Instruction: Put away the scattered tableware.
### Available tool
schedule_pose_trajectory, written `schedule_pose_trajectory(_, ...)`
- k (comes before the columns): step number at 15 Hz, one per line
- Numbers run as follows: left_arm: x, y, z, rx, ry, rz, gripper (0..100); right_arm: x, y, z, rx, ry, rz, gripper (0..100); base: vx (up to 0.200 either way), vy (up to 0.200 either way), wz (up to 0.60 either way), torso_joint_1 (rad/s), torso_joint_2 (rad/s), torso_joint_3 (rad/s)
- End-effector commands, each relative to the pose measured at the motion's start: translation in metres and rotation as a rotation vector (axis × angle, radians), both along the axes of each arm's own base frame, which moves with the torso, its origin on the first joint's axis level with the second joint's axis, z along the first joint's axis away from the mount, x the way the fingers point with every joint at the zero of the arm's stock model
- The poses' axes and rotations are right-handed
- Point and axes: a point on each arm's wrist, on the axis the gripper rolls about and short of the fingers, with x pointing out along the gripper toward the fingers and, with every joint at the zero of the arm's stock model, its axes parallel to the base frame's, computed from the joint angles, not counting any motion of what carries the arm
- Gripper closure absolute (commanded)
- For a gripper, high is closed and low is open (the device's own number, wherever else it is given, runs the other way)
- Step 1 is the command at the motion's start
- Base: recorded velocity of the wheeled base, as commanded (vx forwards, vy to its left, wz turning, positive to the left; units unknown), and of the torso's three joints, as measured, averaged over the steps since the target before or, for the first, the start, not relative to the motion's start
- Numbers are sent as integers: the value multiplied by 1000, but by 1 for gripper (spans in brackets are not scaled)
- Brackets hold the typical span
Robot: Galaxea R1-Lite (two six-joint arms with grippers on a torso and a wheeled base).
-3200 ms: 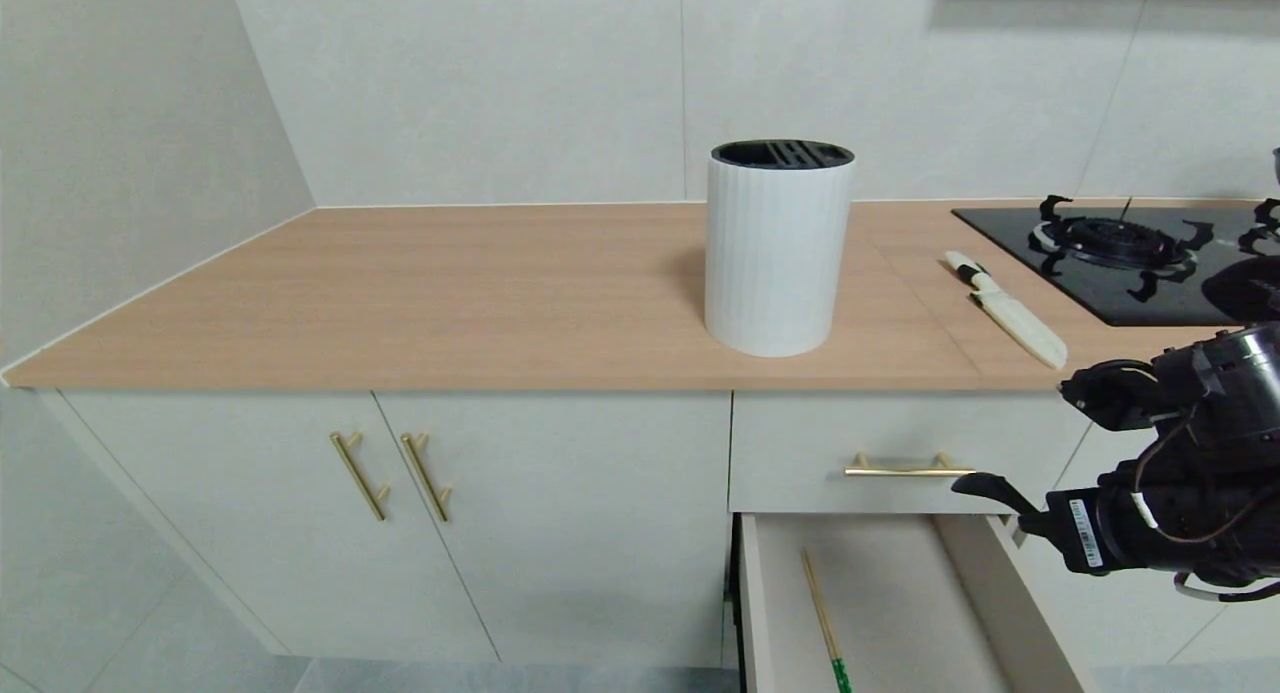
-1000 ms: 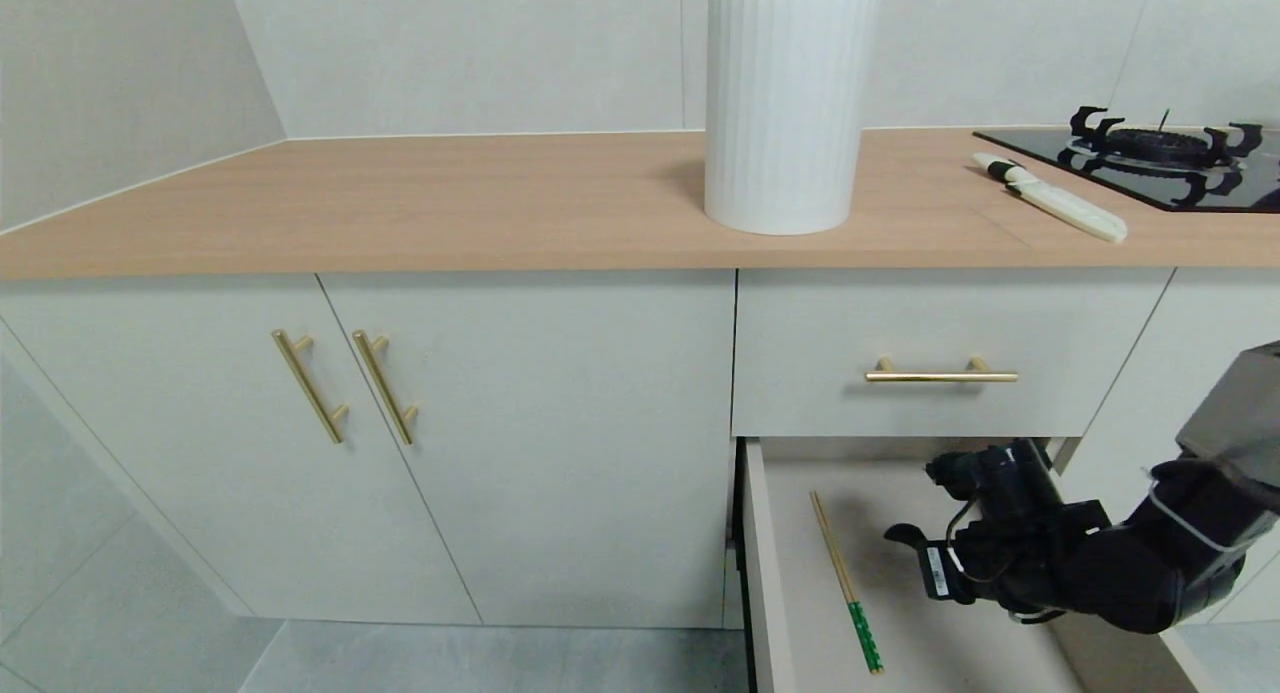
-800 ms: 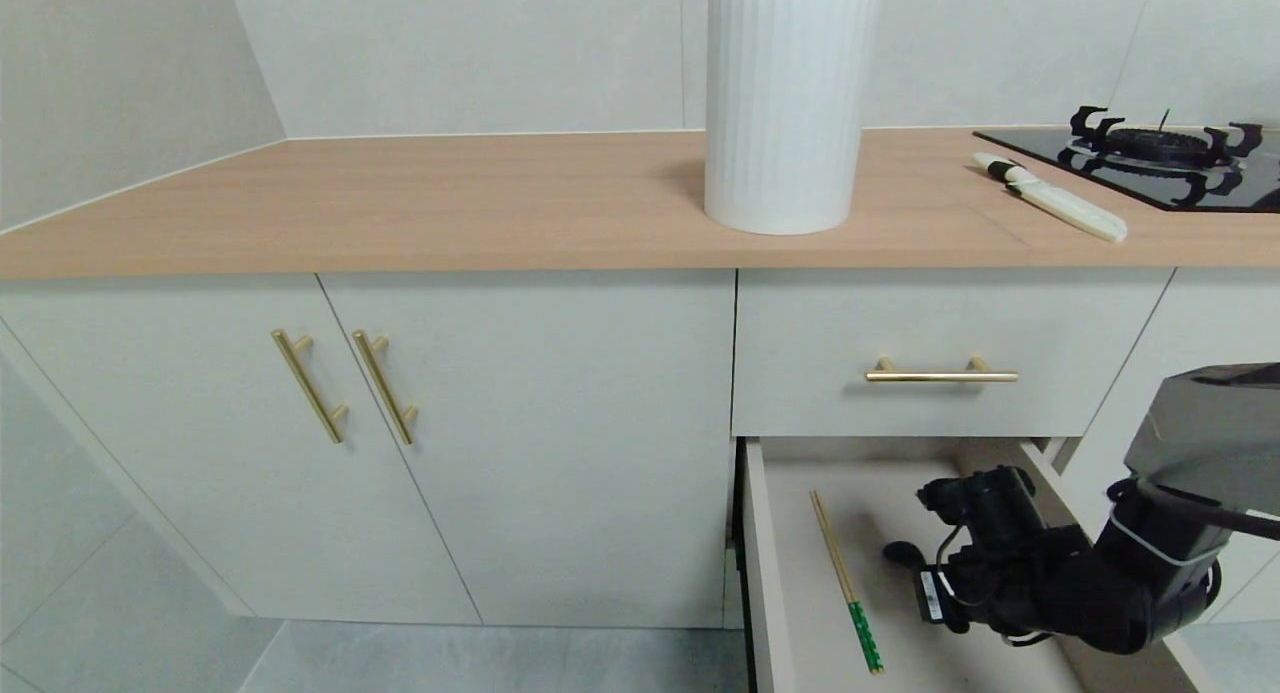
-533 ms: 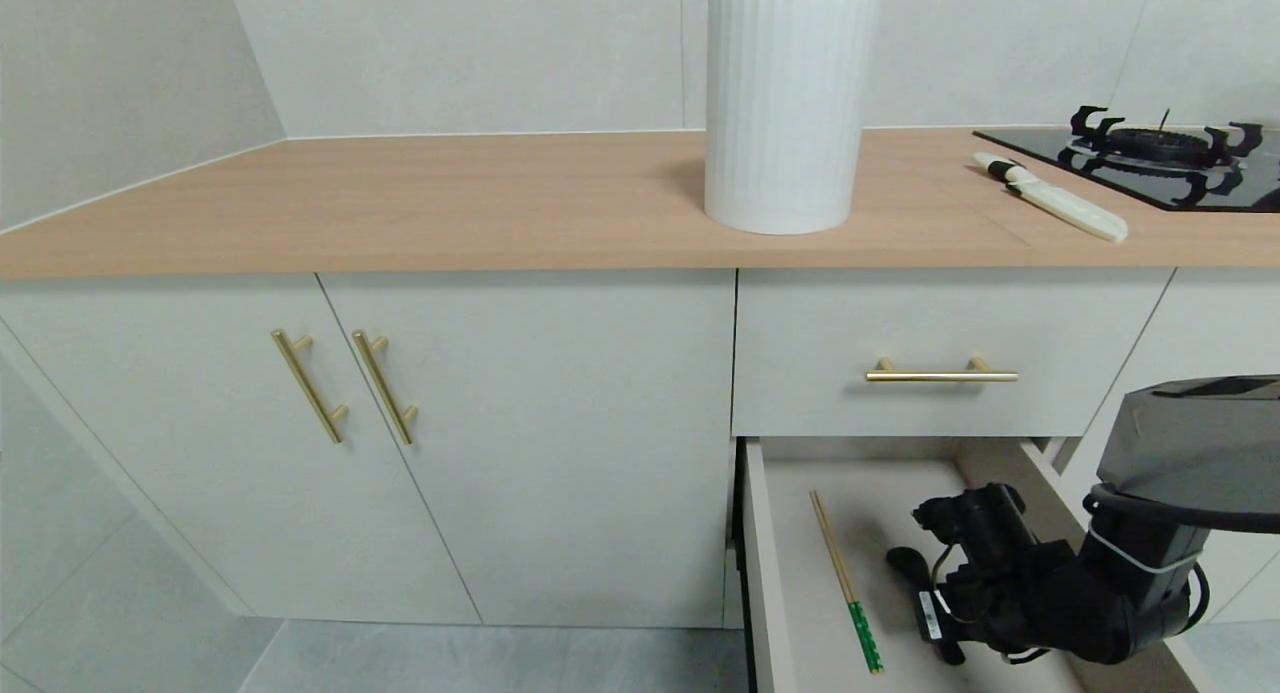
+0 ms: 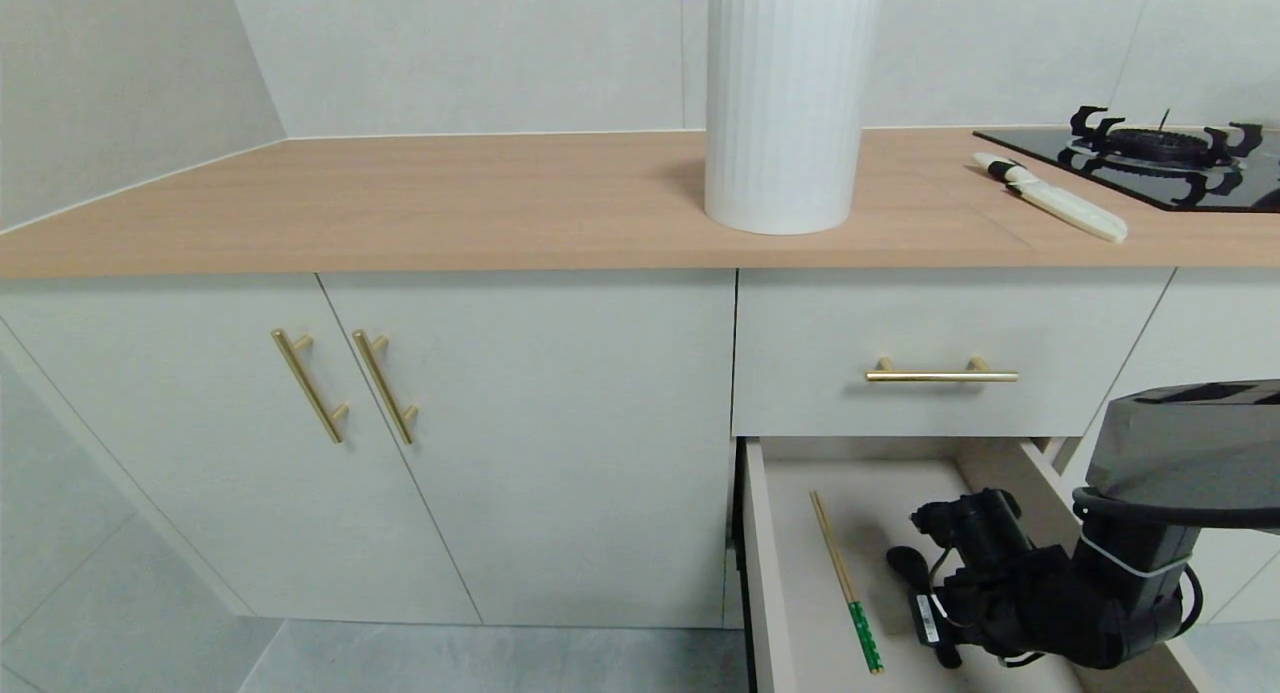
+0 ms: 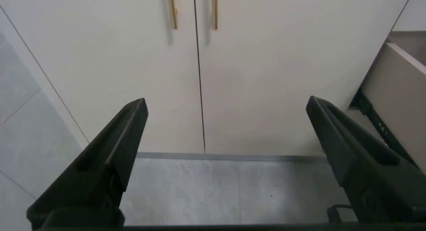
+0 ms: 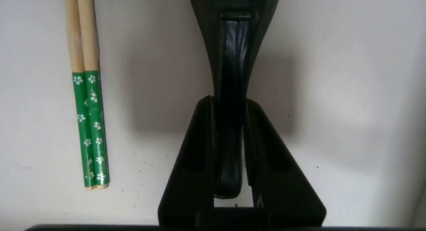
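A black spoon (image 7: 233, 31) lies low in the open drawer (image 5: 765, 573), and my right gripper (image 7: 231, 104) is shut on its handle. In the head view the spoon's bowl (image 5: 903, 563) points toward the drawer's back, ahead of the right gripper (image 5: 940, 613). A pair of wooden chopsticks (image 5: 845, 583) with green tips lies on the drawer floor just beside the spoon, also seen in the right wrist view as chopsticks (image 7: 86, 91). A cream knife (image 5: 1050, 198) lies on the counter. My left gripper (image 6: 226, 108) hangs open before the cabinet doors, holding nothing.
A tall white ribbed holder (image 5: 785, 103) stands on the wooden counter (image 5: 450, 203). A black gas hob (image 5: 1150, 163) is at the far right. A shut drawer with a gold handle (image 5: 940, 376) sits above the open one. Two cabinet doors (image 6: 200, 51) are shut.
The head view dropped from the counter to the drawers. My right gripper carried the black spoon down into the open drawer, lowering it close to the floor beside the chopsticks.
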Motion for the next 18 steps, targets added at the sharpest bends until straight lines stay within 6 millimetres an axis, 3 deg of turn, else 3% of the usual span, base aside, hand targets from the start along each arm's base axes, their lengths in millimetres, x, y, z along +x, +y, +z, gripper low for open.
schedule_pose_trajectory(1,0,0,0,0,0,1,0,0,0,-1,-2,4,-1,0,0,0,0,0,0,0)
schedule_pose_trajectory(9,0,0,0,0,0,1,0,1,0,4,3,-14,-3,0,0,0,0,0,0,0)
schedule_pose_trajectory(11,0,0,0,0,1,1,0,1,0,22,23,-65,-11,0,0,0,0,0,0,0)
schedule_pose_trajectory(14,0,0,0,0,1,1,0,-4,-6,69,62,-194,-23,0,0,0,0,0,0,0)
schedule_pose_trajectory(18,0,0,0,0,0,1,0,-9,-8,94,83,-266,-25,0,0,0,0,0,0,0)
